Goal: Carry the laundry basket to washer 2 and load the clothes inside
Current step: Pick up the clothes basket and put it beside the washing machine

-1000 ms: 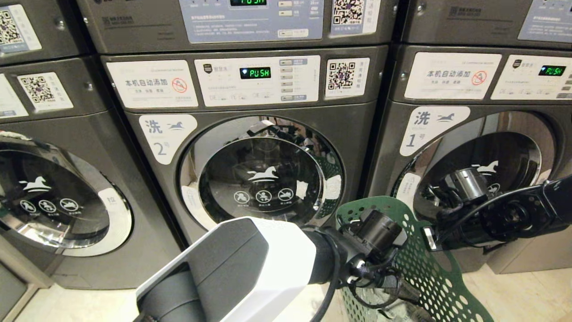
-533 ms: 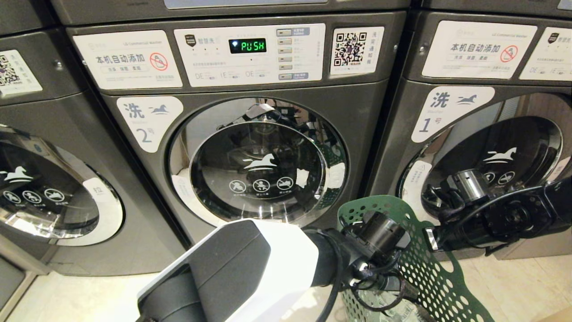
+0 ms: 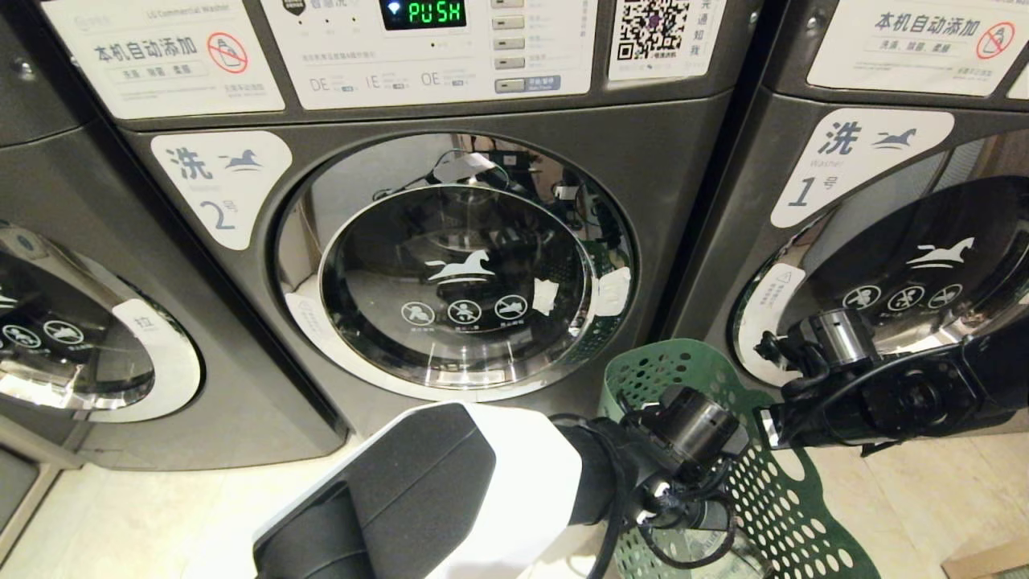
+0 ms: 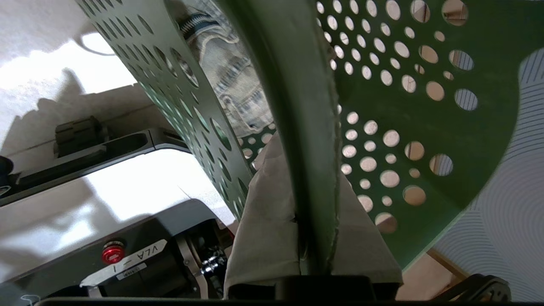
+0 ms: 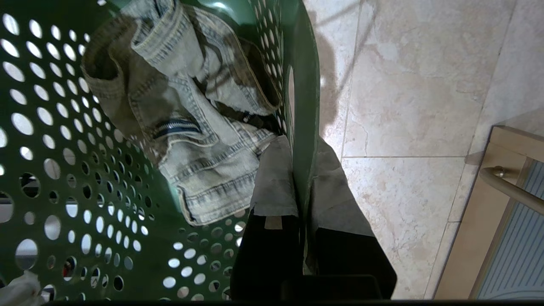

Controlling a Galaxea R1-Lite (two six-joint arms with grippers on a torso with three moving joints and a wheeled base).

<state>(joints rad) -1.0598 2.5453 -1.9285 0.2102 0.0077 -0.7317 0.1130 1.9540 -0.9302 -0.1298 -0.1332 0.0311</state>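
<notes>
Gripping the green laundry basket [image 3: 792,515] by its rim from both sides, the robot holds it in front of the machines, low and to the right of the door of washer 2 [image 3: 458,265]. That round glass door is shut, its chrome ring mirroring the robot, and the panel above it reads PUSH in green. Washer 1 [image 3: 876,241] stands just to the right, door also shut, with the basket's perforated wall rising between the two machines.

Over to the left gripper [image 4: 316,238]: its padded fingers [image 4: 263,229] are pinched tight on the basket's rim, one pad on each side of the green edge. The left arm's white shell fills the lower middle of the head view, its wrist right against the basket's near wall.

Now the right gripper [image 5: 304,199]: same story, jaws clamped narrow on the opposite rim, one finger inside the basket and one outside over the pale floor tiles [image 5: 403,85]. The right arm reaches in from the right edge of the head view, crossing in front of washer 1's door.

Inside the basket lies the load, a crumpled pair of faded denim jeans [image 5: 187,123], resting on the basket's bottom near the right gripper's inner finger.
</notes>
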